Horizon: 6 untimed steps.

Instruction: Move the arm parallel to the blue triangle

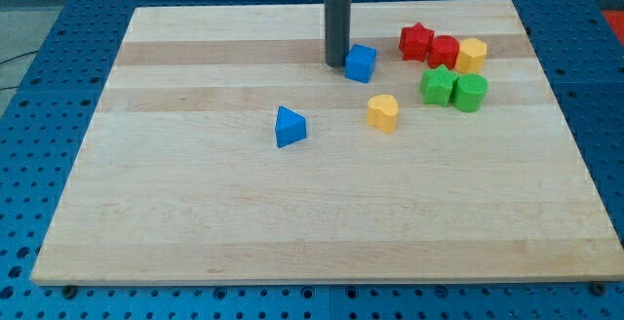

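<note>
The blue triangle lies near the middle of the wooden board. My tip is the lower end of a dark rod that comes down from the view's top. It rests on the board above and to the right of the blue triangle, well apart from it. A blue cube sits right beside my tip on its right, touching or nearly touching it.
A yellow heart-shaped block lies right of the triangle. At the upper right are a red star, a red block, a yellow block, a green star and a green cylinder.
</note>
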Each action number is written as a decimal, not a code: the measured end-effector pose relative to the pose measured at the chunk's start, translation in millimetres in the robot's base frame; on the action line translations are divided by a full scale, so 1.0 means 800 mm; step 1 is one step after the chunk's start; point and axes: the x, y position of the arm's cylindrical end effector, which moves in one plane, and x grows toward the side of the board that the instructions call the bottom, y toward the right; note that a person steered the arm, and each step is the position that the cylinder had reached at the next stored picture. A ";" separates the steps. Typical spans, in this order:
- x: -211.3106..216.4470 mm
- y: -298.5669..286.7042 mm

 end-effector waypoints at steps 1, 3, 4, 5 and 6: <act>0.011 0.009; 0.001 0.050; 0.046 0.064; 0.007 0.016; 0.008 -0.123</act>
